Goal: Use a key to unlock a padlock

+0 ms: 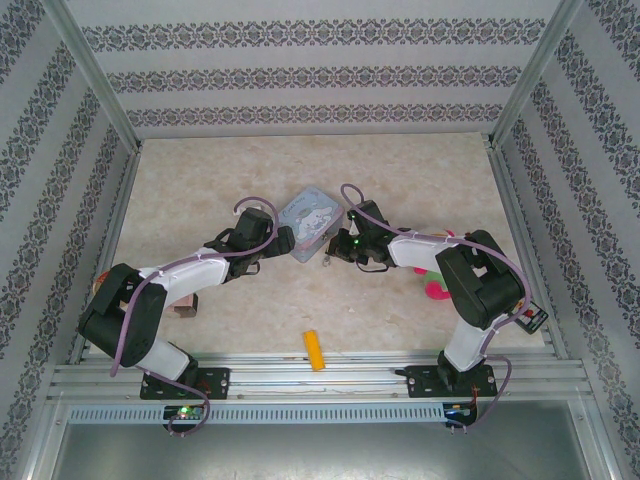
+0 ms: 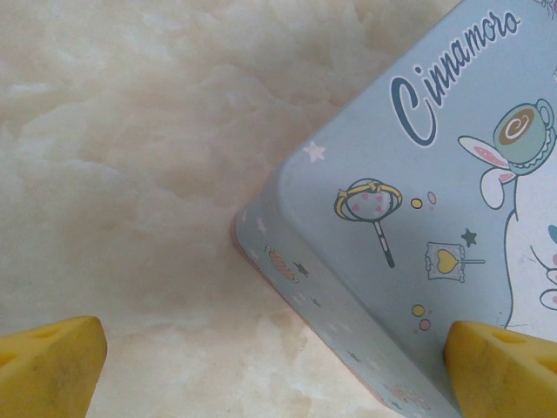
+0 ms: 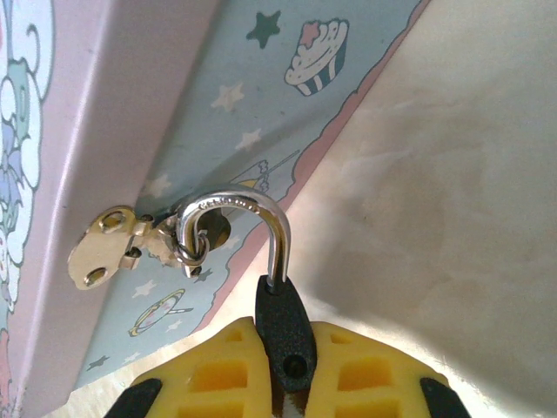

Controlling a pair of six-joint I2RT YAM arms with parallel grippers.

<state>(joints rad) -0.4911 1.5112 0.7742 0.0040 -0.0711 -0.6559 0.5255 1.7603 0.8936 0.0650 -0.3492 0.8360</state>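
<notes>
Marbled table (image 1: 400,180) carries a blue tin (image 1: 308,222). Left fingers (image 2: 52,366) stand wide apart and hold nothing, flanking the tin's corner, probably to brace it. Right fingers (image 3: 365,374) pinch the padlock (image 3: 280,326), whose shackle (image 3: 252,209) hangs through the tin's hasp (image 3: 109,244), likely steadying it for unlocking.

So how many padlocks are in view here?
1. The padlock hangs by its shackle from the hasp on the side of the blue cartoon tin, its dark body clamped by the right gripper. The arms could hide another.
</notes>
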